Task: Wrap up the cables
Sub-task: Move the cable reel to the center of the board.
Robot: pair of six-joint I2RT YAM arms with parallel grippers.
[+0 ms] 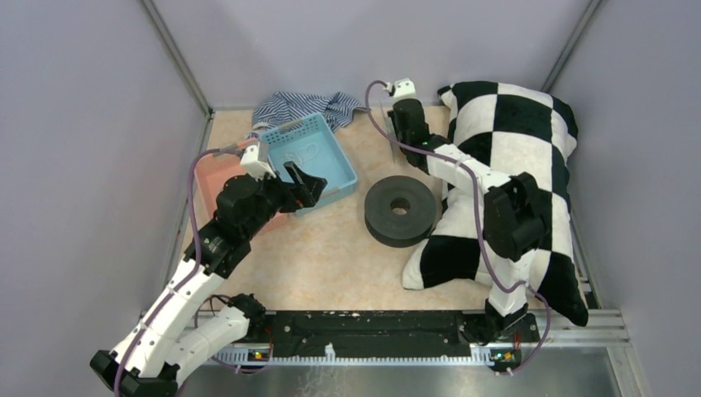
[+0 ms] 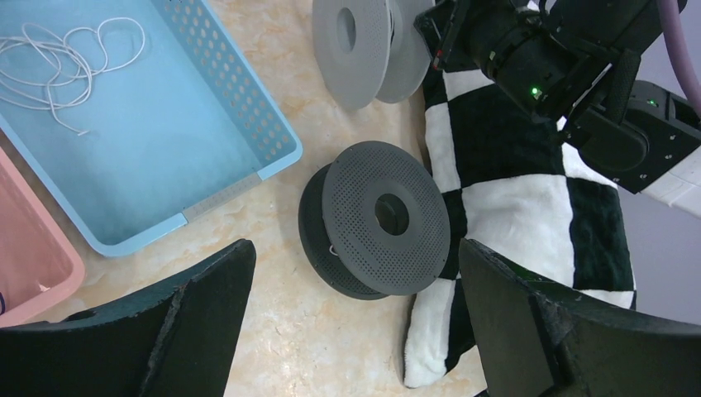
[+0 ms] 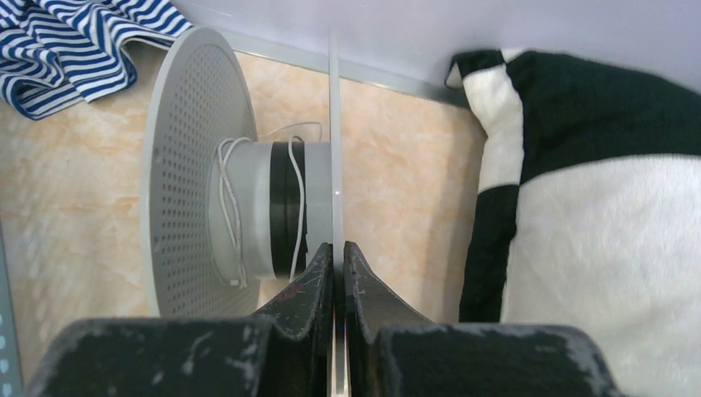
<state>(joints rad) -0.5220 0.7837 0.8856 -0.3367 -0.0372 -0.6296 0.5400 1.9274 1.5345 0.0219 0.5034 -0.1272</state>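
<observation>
Right gripper (image 3: 333,248) is clamping, jaws nearly touching, on the thin rim of the grey spool (image 3: 190,165), holding it on edge w/ the hub sideways. White cable (image 3: 225,207) is sitting in a few slack turns on that hub, one strand trailing toward the gripped flange. A dark band beside it may be the black cable (can't tell). Left gripper (image 2: 355,252) is hanging w/ jaws wide, holding nothing, above the tabletop (image 2: 331,347) btwn the blue basket (image 2: 248,124) and the black spool (image 2: 380,219). A loose white cable (image 2: 62,58) is lying tangled in that basket.

Judging the step: winding looks underway, so the spool needs keeping steady while turns are going on snug, side by side; slack loops could slip off otherwise. Pinching such a thin rim looks marginal, so twisting loads should be staying low.

Room: right gripper is working close to the back wall (image 3: 413,33), striped cloth (image 3: 74,41) on one side, checkered pillow (image 3: 595,207) on the other. Open tabletop is lying nearer the bases. Pink basket (image 2: 33,265) is crowding the left arm's side.
</observation>
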